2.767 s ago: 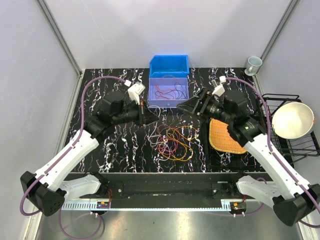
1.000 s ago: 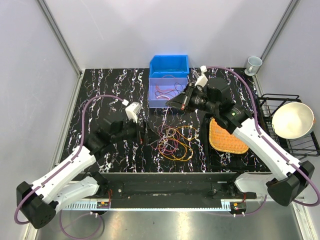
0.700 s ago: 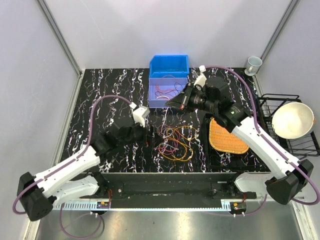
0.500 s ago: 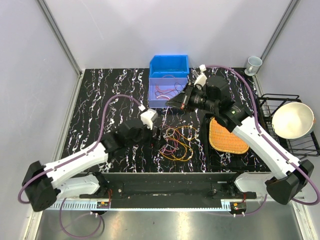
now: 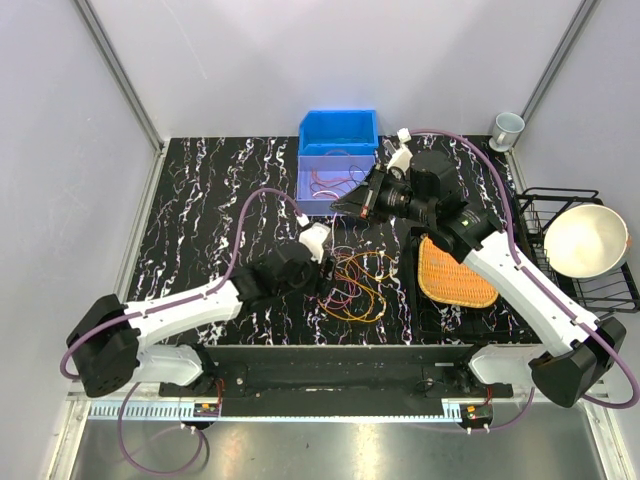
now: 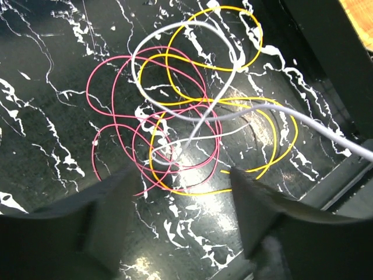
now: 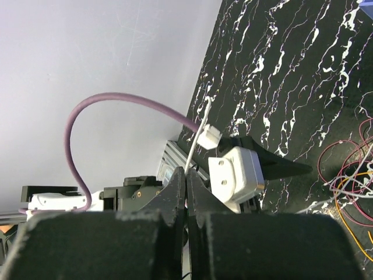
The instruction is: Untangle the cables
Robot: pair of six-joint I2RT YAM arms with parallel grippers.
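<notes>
The cables (image 5: 356, 284) lie in a loose tangle of pink, yellow, orange and white loops on the black marbled table. The left wrist view shows the same cables (image 6: 186, 116) just ahead of my fingers. My left gripper (image 5: 326, 272) hovers over the tangle's left edge. This left gripper (image 6: 183, 192) is open with cable loops showing between its fingers. One white cable (image 6: 303, 125) runs taut out of the tangle up to my right gripper. My right gripper (image 5: 342, 206) hangs near the clear bin. This right gripper (image 7: 186, 172) is shut, and a thin white strand (image 7: 195, 140) pokes out of its tips.
A clear bin (image 5: 302, 185) holding more cables stands behind the tangle, with a blue bin (image 5: 338, 128) behind it. To the right lies an orange woven mat (image 5: 452, 272) on a black tray. A dish rack (image 5: 600, 290) with a white bowl (image 5: 585, 240) and a cup (image 5: 507, 127) stand at far right.
My left arm has swung right and reached forward to the tangle's left edge, its jaws opening. The right gripper has shut and stayed almost still near the clear bin.
</notes>
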